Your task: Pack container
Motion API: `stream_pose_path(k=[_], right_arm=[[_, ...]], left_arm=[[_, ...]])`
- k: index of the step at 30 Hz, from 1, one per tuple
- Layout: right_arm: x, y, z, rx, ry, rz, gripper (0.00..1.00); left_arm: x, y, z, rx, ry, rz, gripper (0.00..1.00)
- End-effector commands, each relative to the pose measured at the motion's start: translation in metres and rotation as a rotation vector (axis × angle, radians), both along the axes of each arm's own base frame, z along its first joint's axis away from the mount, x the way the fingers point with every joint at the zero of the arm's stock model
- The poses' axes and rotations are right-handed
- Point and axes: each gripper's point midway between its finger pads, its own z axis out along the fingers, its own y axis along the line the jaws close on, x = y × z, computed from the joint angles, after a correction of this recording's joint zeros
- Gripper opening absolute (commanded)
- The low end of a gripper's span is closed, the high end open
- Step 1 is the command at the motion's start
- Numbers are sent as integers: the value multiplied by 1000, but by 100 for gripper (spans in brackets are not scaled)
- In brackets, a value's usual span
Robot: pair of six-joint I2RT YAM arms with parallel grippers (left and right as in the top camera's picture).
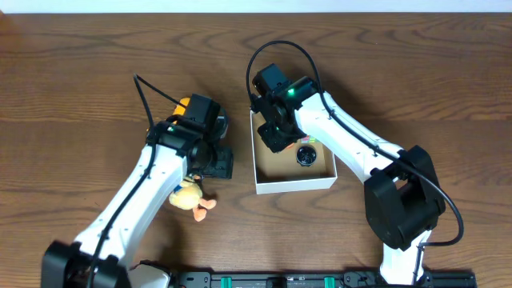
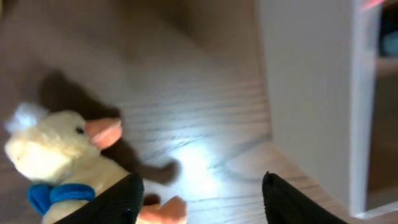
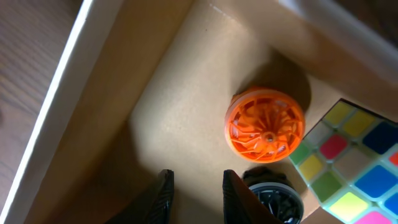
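Observation:
The container (image 1: 266,185) is a shallow white-walled box with a brown floor, right of the table's middle. Its outer wall (image 2: 308,93) fills the right of the left wrist view. Inside lie an orange ribbed disc (image 3: 265,124), a cube with coloured squares (image 3: 354,158) and a black round toy (image 3: 278,198). My right gripper (image 3: 196,196) hangs over the box floor, jaws a little apart with nothing between them. A yellow plush duck (image 2: 56,162) with a blue neck band lies on the table left of the box. My left gripper (image 2: 202,205) stands open beside the duck, whose orange foot (image 2: 165,211) is by the left finger.
In the overhead view the duck (image 1: 188,194) lies under the left arm, near the front of the table. An orange-yellow thing (image 1: 184,104) shows partly behind the left wrist. The right arm's base (image 1: 400,200) stands right of the box.

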Motion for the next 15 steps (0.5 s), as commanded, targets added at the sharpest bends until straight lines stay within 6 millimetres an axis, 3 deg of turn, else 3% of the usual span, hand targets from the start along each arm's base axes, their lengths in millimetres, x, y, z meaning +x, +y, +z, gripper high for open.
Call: stream_pose_path(k=[1, 9, 15], right_arm=[[13, -15, -7, -19, 2, -100, 29], [15, -24, -23, -33, 48, -133, 27], [5, -6, -22, 50, 101, -106, 27]], left_arm=[[9, -15, 30, -74, -84, 23, 65], [9, -22, 35, -95, -100, 31, 66], [12, -23, 36, -99, -112, 31, 66]])
